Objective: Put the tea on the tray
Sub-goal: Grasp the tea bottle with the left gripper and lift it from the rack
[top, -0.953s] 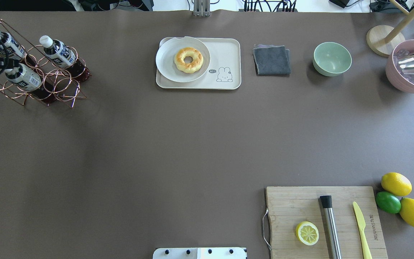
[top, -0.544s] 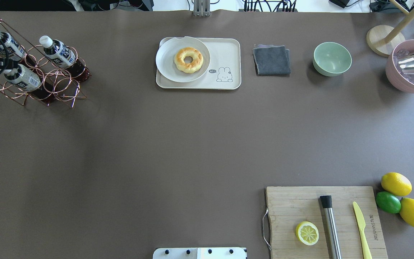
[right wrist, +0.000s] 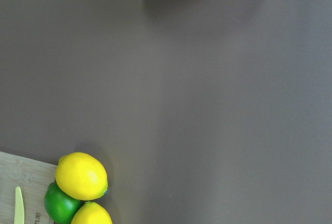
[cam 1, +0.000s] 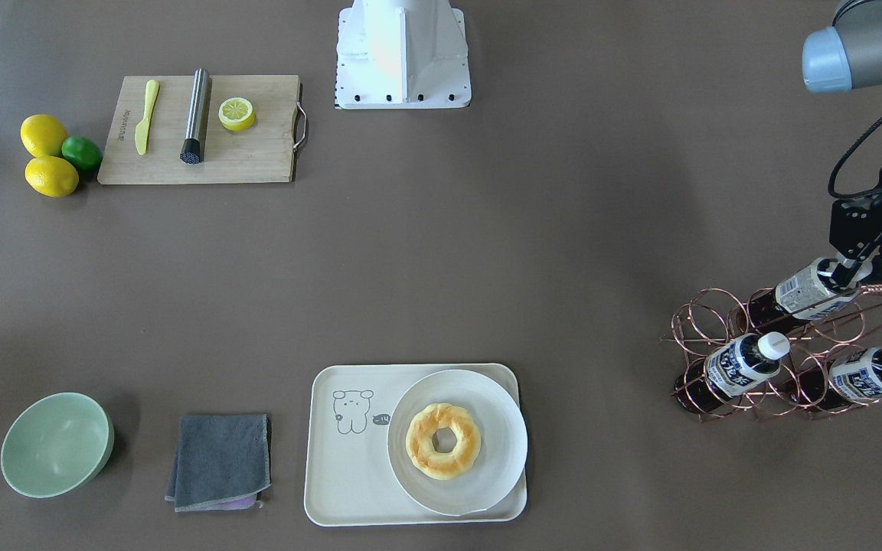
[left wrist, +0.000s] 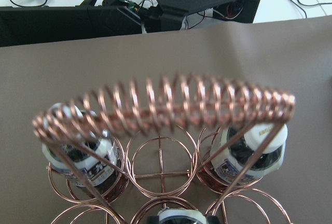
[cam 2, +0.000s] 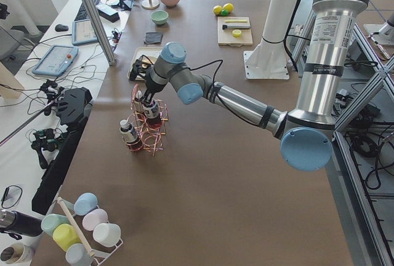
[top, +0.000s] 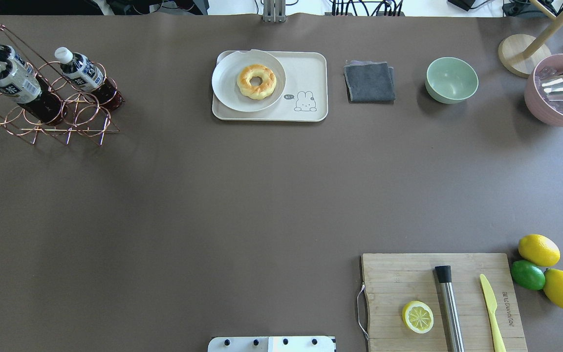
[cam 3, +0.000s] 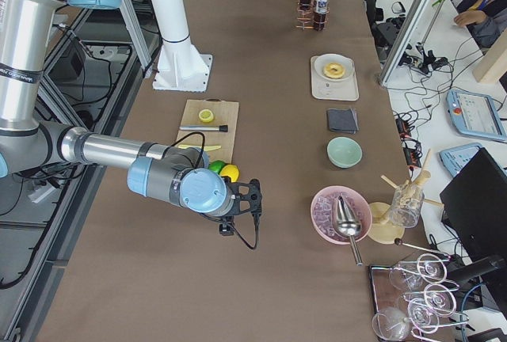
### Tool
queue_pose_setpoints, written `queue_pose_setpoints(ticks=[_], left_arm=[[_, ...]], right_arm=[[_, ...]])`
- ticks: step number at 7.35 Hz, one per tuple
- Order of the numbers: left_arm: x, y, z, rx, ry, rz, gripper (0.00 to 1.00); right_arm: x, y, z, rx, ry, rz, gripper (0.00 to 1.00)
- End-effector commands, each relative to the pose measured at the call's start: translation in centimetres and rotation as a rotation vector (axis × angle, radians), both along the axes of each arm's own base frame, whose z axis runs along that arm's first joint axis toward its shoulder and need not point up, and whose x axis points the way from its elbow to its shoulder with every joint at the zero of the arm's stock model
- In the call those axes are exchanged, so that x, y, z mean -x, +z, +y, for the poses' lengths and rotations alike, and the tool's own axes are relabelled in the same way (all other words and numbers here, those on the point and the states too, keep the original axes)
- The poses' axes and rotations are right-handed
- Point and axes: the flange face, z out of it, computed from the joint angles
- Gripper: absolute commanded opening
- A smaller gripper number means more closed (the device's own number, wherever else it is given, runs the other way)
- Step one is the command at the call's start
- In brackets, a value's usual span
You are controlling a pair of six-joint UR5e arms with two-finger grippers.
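Observation:
My left gripper is shut on the white cap of a tea bottle and holds it tilted, with its base still in the copper wire rack. The same bottle shows at the far left of the overhead view. Two look-alike bottles lie in the rack. The cream tray with the line-drawn animal sits at the table's far middle and carries a white plate with a doughnut. My right gripper hangs near the lemons; I cannot tell whether it is open or shut.
A wooden board holds a lemon half, a steel muddler and a yellow knife. Two lemons and a lime lie to its right. A grey cloth, a green bowl and a pink bowl stand right of the tray.
My left gripper has lifted the front bottle a little by its cap, its base still in the rack. It now covers the rear left bottle in the overhead view.

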Motion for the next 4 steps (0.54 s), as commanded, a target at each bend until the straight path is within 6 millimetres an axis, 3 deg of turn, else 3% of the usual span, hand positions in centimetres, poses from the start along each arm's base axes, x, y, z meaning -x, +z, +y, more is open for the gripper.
queue_pose_setpoints(ticks=[1,4], left_arm=[[5.5,-2.5,-0.2,0.016,-0.025,0.058,0.0],[6.6,-8.4,4.0,0.049,-0.036,0.044,0.0]], right_arm=[[0.0,-0.1,-0.2,0.0,0.001,0.0,1.0],[0.0,-0.2,-0.4,-0.001,0.001,0.0,1.0]])
